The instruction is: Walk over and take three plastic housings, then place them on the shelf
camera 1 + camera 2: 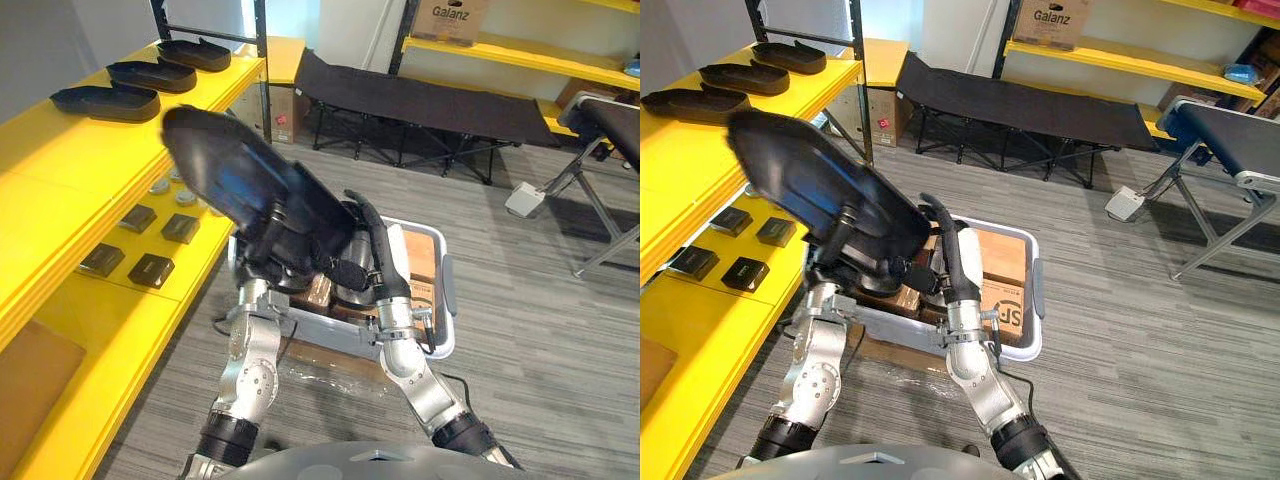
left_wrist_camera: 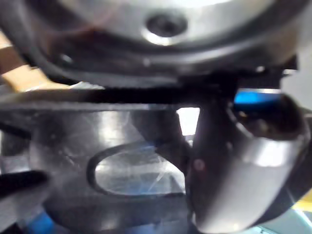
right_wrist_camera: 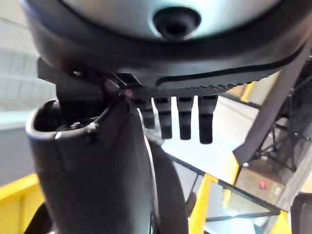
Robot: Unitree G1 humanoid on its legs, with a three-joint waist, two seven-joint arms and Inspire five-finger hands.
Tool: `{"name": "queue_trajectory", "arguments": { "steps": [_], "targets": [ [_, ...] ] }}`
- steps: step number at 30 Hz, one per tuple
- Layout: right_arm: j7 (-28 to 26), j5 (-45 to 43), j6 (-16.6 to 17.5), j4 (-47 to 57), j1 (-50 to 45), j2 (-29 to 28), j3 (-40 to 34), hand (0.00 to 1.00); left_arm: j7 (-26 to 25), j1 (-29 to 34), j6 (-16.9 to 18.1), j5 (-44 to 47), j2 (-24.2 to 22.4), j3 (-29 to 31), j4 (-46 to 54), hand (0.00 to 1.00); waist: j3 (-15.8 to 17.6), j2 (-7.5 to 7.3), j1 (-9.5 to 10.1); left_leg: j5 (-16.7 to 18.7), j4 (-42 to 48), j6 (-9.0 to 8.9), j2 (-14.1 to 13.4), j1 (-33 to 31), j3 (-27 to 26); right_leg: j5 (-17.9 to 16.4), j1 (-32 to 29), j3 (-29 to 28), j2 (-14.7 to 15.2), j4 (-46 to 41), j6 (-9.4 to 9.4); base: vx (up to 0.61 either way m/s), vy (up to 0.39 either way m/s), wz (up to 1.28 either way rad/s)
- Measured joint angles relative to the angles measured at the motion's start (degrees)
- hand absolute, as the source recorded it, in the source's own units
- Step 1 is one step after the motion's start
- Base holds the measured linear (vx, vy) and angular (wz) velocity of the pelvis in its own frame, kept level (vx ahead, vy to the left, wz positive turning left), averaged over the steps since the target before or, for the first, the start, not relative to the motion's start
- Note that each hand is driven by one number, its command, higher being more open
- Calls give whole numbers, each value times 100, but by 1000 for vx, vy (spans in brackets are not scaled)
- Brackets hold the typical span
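The broad black plastic housing (image 1: pixel 235 185) is held up at chest height, tilted towards the yellow shelf (image 1: pixel 60 190) on the left. The left hand (image 1: pixel 262 262) pinches it from below, thumb (image 2: pixel 243 161) pressed on its face. The right hand (image 1: pixel 372 250) braces its near right edge with nearly straight fingers. Three similar black housings (image 1: pixel 150 73) already lie in a row at the shelf's far end. This looks like the picking-up step. The next move calls for letting go with the right hand and moving it away to the right, while the left keeps holding the housing.
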State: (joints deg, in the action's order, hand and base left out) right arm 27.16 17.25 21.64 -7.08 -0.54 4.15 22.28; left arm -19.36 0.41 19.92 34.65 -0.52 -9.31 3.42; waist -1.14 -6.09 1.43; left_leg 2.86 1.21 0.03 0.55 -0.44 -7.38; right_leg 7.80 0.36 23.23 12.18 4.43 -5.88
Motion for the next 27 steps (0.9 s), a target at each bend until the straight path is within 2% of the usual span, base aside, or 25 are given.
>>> {"name": "queue_trajectory", "arguments": {
  "steps": [1,3,6,7,10,13,16,18,21,24,27],
  "targets": [
    [-218,-273,-1,136,-43,-7,-67,100,-173,1,56,-264,-14,115,57,0,2,3,-9,24,35,-1,-13,-2,-14,-3,2,-14,-9,0,4,0,-20,-17],
    [-1249,-1618,-3,494,-251,-15,-561,100,-775,4,196,-1205,-94,644,299,0,12,16,-20,98,136,-14,-45,-2,-36,-17,17,-68,-37,0,21,1,-18,-12],
    [-2189,-2778,-15,570,-554,-23,-1351,100,-1357,22,316,-2123,-132,1204,460,0,57,78,-22,144,163,-19,-47,8,-91,-19,16,-125,-38,0,21,-3,5,-7],
    [-2326,-2942,-30,570,-623,-32,-1500,100,-1439,27,326,-2266,-128,1291,463,0,70,93,-23,148,162,-22,-46,11,-107,-20,15,-131,-36,0,21,-5,16,-8],
    [-3193,-3853,-286,577,-1057,-41,-2142,100,-1773,372,331,-3079,-121,1557,502,0,118,161,-92,195,151,-29,-56,68,-245,-21,-12,-262,-43,0,20,-1,14,-20],
    [-3359,-4128,-393,576,-1322,-63,-2432,100,-1756,729,215,-3510,-112,1587,506,0,166,192,-202,245,154,-32,-74,94,-345,-30,-35,-348,-61,1,29,-1,3,-17],
    [-3394,-4254,-394,568,-1565,-110,-2785,100,-1554,1000,199,-3488,-112,1597,506,0,242,222,-295,275,154,-42,-93,97,-389,-34,-72,-418,-80,1,35,-3,-6,-17],
    [-3328,-4279,-402,496,-1741,-274,-3141,100,-1206,1260,202,-3311,-112,1646,506,0,253,238,-319,289,155,-62,-130,97,-475,-34,-131,-511,-121,1,35,18,-18,-21],
    [-3285,-4335,-579,199,-1911,-317,-3409,100,-351,1458,231,-2286,-133,1645,499,0,261,252,-346,290,159,-65,-171,110,-487,-37,-131,-531,-135,1,40,26,-17,-7],
    [-3302,-4290,-683,58,-1898,-358,-3229,100,46,1534,275,-1746,-132,1639,499,0,297,305,-345,290,154,-66,-174,122,-485,-37,-122,-534,-136,2,40,-12,-8,-1],
    [-3332,-4226,-883,39,-1739,-356,-2745,100,101,1551,369,-1696,-134,1640,500,0,316,334,-283,291,151,-67,-172,117,-443,-37,-110,-511,-136,3,40,-47,-13,5]
  ]
}}
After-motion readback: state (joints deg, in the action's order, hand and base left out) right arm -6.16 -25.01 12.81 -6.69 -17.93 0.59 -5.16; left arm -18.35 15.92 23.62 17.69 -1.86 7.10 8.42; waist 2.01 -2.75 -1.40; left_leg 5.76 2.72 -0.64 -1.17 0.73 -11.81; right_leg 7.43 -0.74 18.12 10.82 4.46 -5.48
